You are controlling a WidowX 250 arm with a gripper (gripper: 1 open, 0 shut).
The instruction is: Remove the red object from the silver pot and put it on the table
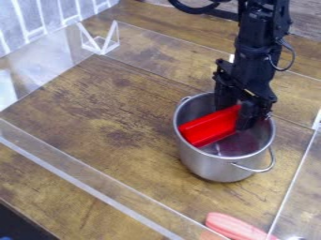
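Observation:
The silver pot [226,155] stands on the dark wood table [113,103] at the right. Over it hangs the black gripper [242,111], pointing straight down and shut on the far end of the red object [211,126]. That bright red flat block tilts, its upper end between the fingers and its lower left end level with the pot's rim, still over the pot's opening.
Clear acrylic walls [75,169] border the tabletop on the left, front and right. A salmon-red rounded handle-like thing [241,227] lies at the bottom edge. A small clear acrylic stand [98,39] sits at the back left. Bare wood stretches left of the pot.

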